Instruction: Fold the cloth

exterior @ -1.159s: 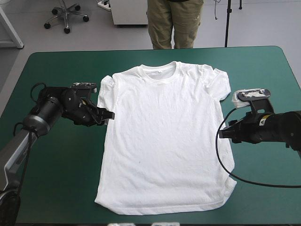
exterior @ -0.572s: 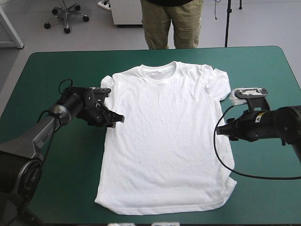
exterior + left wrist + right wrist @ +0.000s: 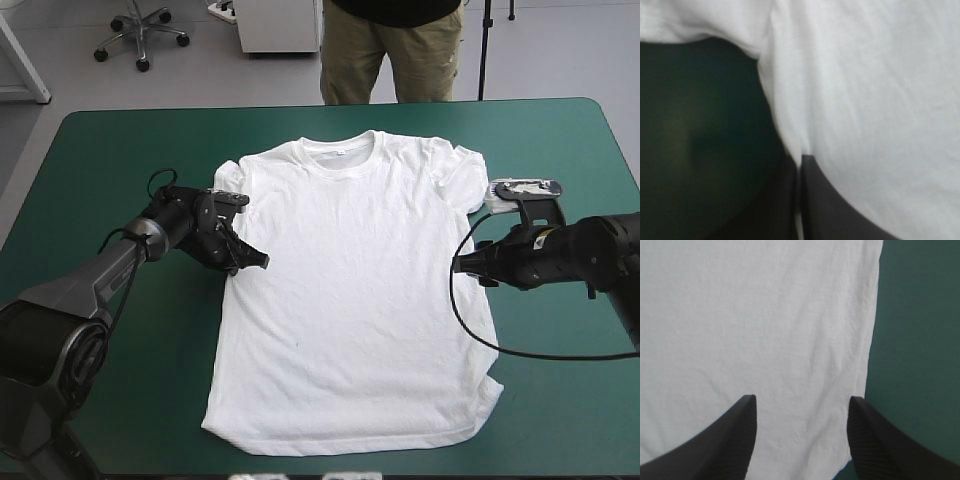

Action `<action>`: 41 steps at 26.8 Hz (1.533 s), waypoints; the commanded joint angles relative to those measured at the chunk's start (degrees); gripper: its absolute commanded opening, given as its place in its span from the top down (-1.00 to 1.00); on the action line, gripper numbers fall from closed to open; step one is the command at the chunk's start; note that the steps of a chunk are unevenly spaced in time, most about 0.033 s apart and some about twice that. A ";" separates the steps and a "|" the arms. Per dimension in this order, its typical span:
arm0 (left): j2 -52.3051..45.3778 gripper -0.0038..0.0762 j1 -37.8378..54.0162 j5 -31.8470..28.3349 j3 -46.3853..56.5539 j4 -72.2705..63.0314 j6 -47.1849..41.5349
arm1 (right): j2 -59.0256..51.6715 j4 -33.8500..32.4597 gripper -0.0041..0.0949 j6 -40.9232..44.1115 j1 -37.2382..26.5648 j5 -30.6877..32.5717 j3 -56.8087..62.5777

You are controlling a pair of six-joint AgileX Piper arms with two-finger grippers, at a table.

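The white T-shirt (image 3: 350, 290) lies spread flat, face up, in the middle of the table, collar toward the far edge. My left gripper (image 3: 258, 260) is at the shirt's left side seam just below the sleeve. In the left wrist view its black fingers (image 3: 800, 160) meet in a point with a thin strip of white T-shirt (image 3: 865, 90) cloth between them. My right gripper (image 3: 460, 265) is at the shirt's right side edge below the other sleeve. In the right wrist view it stands open (image 3: 801, 399), fingers apart above the T-shirt (image 3: 765, 315) edge, holding nothing.
The teal-green cover (image 3: 120, 150) shows on all sides of the shirt, with wide bare strips at the left and right. The shirt's hem lies close to the table's near edge.
My left gripper slid right onto the shirt's left edge and went from open to shut there. The right gripper crept slightly left toward the right edge, still open.
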 commanded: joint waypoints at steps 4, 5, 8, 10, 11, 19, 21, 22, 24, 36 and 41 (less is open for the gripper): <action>-0.56 0.92 -1.06 -2.76 -0.49 -3.61 -0.09 | 10.27 -0.12 -0.14 1.71 0.09 -4.40 -7.83; -0.56 0.92 -1.06 -2.76 -0.49 -3.61 -0.09 | 12.48 -0.12 -0.16 1.52 0.09 -3.28 -9.36; -0.56 0.92 -1.06 -2.55 -0.49 -3.61 -0.09 | 20.49 -4.13 -0.18 1.96 0.09 -1.71 -17.12; -0.56 0.92 -1.06 -2.32 -0.49 -3.61 -0.09 | 24.85 -10.26 -0.17 6.44 -0.04 -1.34 -20.68; -0.56 0.92 -1.06 -2.32 -0.49 -3.61 -0.09 | 26.13 -11.29 -0.17 7.17 -0.14 -1.34 -21.34; -0.56 0.92 -1.06 -2.53 -0.49 -3.61 -0.09 | 34.24 -9.70 -0.16 4.79 -2.22 -3.00 -21.62; -0.56 0.93 -1.06 -2.65 -0.49 -3.61 -0.09 | 35.59 -9.58 -0.13 4.79 -2.22 -4.11 -21.62; -0.56 0.93 -1.06 -2.65 -0.49 -3.61 -0.09 | 36.13 -9.46 -0.10 4.79 -2.22 -4.54 -21.62; -0.56 0.93 -1.06 -2.65 -0.49 -3.61 -0.09 | 37.49 -9.46 -0.05 4.79 -2.22 -4.83 -21.62; -0.56 0.93 -1.06 -2.75 -0.49 -3.61 -0.09 | 44.12 -3.83 0.24 3.45 -2.22 -5.38 -21.62; -0.56 0.93 -1.06 -2.53 -0.49 -3.86 -0.09 | 44.37 -3.31 0.94 0.55 -2.11 -4.30 -21.62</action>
